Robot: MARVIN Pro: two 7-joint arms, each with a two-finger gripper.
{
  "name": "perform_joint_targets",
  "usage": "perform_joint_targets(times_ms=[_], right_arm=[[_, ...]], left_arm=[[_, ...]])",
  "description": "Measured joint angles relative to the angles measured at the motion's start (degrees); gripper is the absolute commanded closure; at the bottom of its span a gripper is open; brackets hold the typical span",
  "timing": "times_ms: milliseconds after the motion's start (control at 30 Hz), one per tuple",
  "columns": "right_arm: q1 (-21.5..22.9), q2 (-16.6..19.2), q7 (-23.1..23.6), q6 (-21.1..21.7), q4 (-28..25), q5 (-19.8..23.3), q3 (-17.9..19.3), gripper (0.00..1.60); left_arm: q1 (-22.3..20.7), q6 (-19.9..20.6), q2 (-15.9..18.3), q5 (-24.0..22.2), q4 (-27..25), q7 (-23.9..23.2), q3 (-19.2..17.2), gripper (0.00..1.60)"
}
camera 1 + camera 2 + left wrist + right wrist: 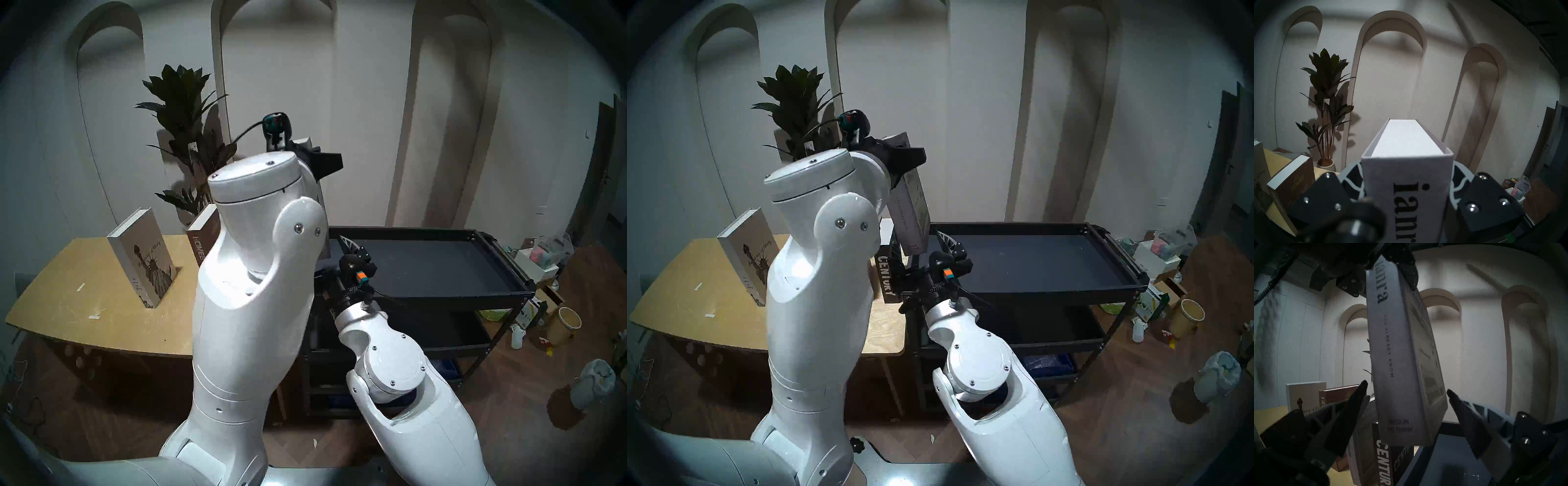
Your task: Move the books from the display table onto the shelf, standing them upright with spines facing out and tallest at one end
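While clamped, grey book (1407, 183) between left end effector (1407, 191) fingers (1488, 202)

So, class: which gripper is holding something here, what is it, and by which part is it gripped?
The left gripper holds the grey "ianra" book by its top end, clamped across the covers beside the spine. The right gripper is open, holding nothing.

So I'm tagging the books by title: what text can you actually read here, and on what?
"ianra" / "YOU ALREADY KNOW": spine of the grey book held in the left gripper.
"BEGUN ... THINK": same spine, lower, partly legible.
"CENTURY": spine of the black book.
"HOMES": spine of the brown book.
Script title on the white Statue of Liberty book: too blurred to read.
"Disco...": grey book, mostly hidden.
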Motion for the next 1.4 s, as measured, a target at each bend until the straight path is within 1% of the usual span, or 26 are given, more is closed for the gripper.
perform_joint_targets(times_ms=[300, 500, 700, 933, 1167, 1400], right_arm=[[5.7, -2.7, 1.5, 2.6, 5.5, -2.0, 0.5, 0.00], [8.8, -3.9, 1.7, 3.5, 8.3, -3.0, 0.1, 0.00], [12.6, -5.4, 1.6, 4.3, 12.0, -3.8, -1.2, 0.00], [15.3, -6.5, 1.5, 4.4, 15.2, -4.2, -1.9, 0.00], [16.4, -6.8, 1.8, 4.0, 15.4, -3.7, -1.8, 0.00], [16.5, -6.4, 2.9, 3.7, 13.5, -2.4, -1.3, 0.00]], left_arm=[[1.6, 0.0, 0.0, 1.3, -1.6, 4.1, 4.8, 1.60], [1.8, 0.0, 0.2, 2.5, -2.2, 4.4, 6.2, 1.60], [2.2, 0.0, 0.8, 4.5, -2.5, 4.5, 7.5, 1.60], [3.0, 0.0, 1.8, 5.8, -3.5, 4.5, 8.1, 1.60], [3.8, -0.6, 2.7, 5.8, -5.4, 4.6, 8.1, 1.60], [4.5, -1.1, 2.8, 5.5, -7.2, 5.1, 7.4, 1.60]])
